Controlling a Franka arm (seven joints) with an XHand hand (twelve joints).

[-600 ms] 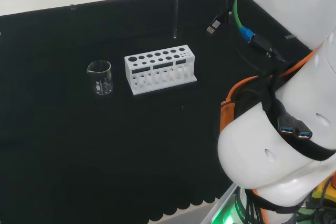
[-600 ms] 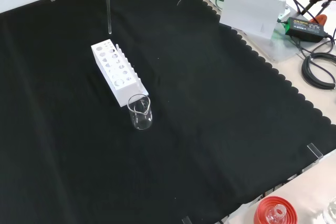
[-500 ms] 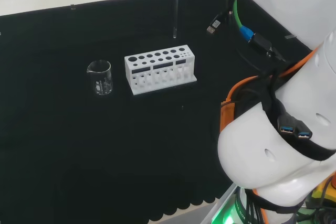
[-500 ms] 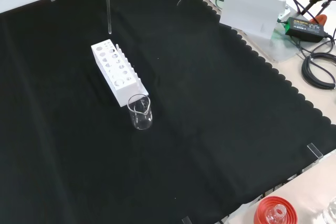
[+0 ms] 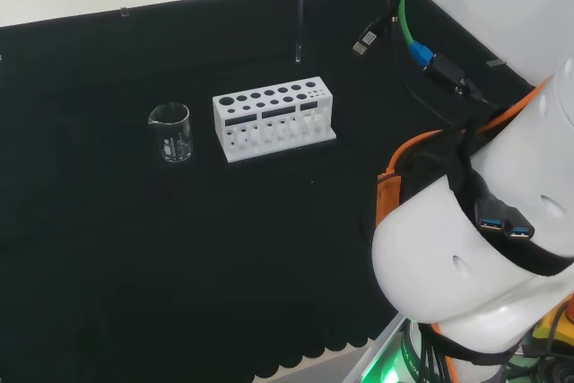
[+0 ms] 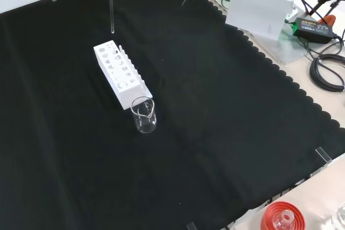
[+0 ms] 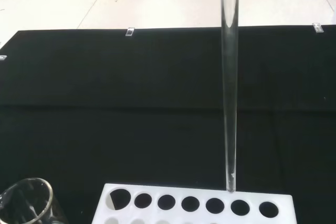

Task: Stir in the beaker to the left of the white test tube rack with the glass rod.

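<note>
— Where was the rod (image 5: pixel 299 20) seen?

— It was held upright, clear above the rack (image 5: pixel 273 117). The beaker (image 5: pixel 170 132) stood just beside the rack's left end in the head view.

— And the fingers?

— They were closed on the rod.

— How should the step be done?

— The rod should be kept vertical and carried over the beaker before it is lowered.

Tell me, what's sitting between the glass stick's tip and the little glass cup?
The white test tube rack. In the head view the glass rod hangs above the rack's right end, the beaker stands left of the rack, apart from it.
</note>
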